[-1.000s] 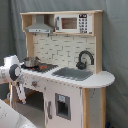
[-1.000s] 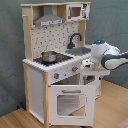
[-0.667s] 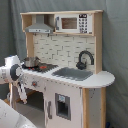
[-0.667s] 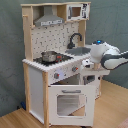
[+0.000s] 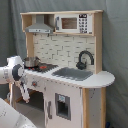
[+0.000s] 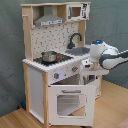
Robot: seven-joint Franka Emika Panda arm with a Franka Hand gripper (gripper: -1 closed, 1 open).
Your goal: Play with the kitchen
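Note:
The kitchen (image 5: pixel 95 80) (image 6: pixel 35 85) is a tall white and light-wood toy with a hood (image 5: pixel 40 27), a microwave (image 5: pixel 72 23), a black faucet (image 5: pixel 85 59) (image 6: pixel 75 39) and a grey sink (image 5: pixel 72 74). A small metal pot (image 5: pixel 31 62) (image 6: pixel 49 56) sits on the stovetop. The windowed oven door (image 6: pixel 70 102) leans slightly outward, with a dark gap above it. My gripper (image 5: pixel 24 93) (image 6: pixel 86 65) points down at the front panel, just beside the knobs (image 6: pixel 74 69) and above the oven door's top edge.
A grey curtain (image 5: pixel 115 50) hangs behind the kitchen. The floor (image 6: pixel 112 107) is wood. The white arm (image 6: pixel 107 52) reaches in from the second exterior view's right. A white rounded shape (image 5: pixel 10 117) fills the first exterior view's lower left corner.

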